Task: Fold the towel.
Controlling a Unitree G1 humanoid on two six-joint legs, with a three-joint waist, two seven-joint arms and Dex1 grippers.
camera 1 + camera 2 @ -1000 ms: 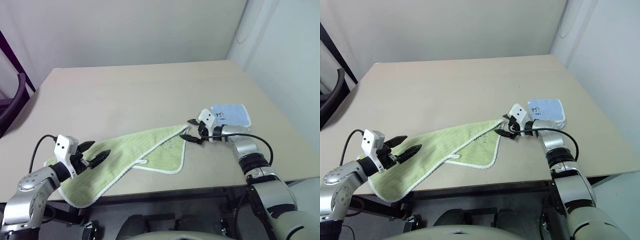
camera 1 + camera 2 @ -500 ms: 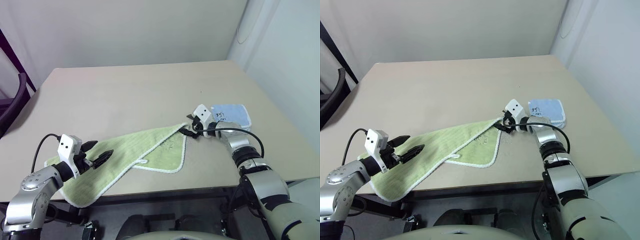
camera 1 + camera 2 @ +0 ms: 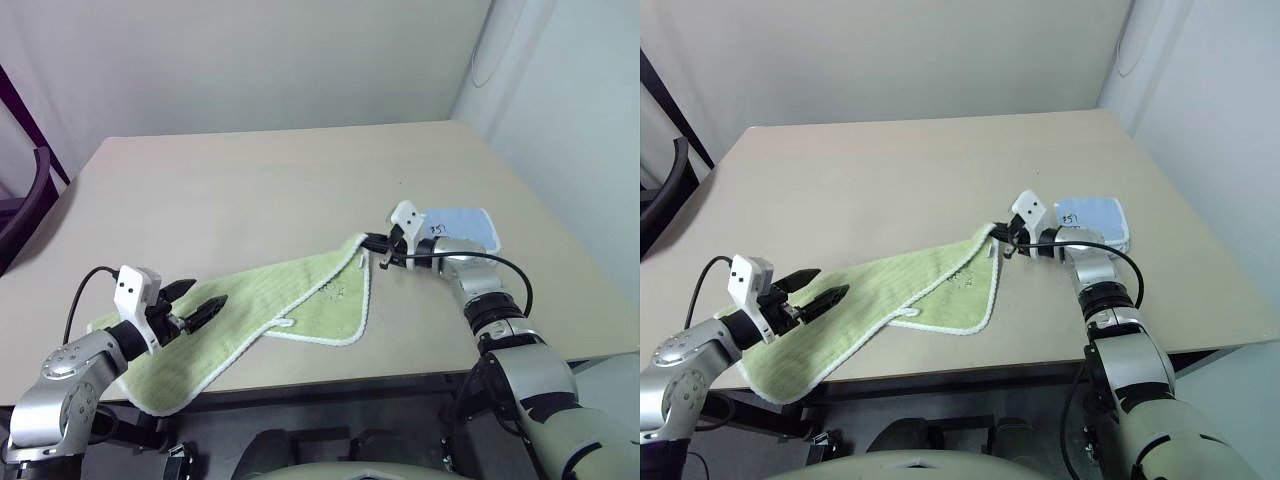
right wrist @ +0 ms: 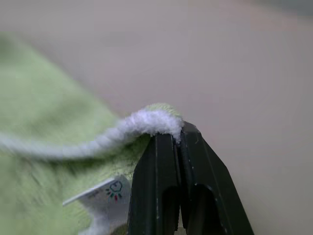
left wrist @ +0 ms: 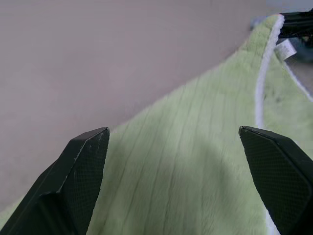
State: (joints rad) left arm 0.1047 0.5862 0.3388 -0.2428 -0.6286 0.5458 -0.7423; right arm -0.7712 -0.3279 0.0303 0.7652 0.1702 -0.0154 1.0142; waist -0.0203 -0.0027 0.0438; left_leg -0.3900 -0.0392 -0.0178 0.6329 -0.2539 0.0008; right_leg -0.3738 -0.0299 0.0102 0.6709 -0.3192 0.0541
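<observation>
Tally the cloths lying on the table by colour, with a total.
Light green: 1, the towel, one corner pinched by the right gripper.
Light blue: 1, the smaller square cloth near the table's right edge.
Total: 2

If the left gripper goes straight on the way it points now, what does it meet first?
Probably the towel: the open left gripper points along its green surface, though its height above it is unclear.

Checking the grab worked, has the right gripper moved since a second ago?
Yes. The right gripper, shut on the towel corner, has risen and shifted leftward, away from the blue cloth.
</observation>
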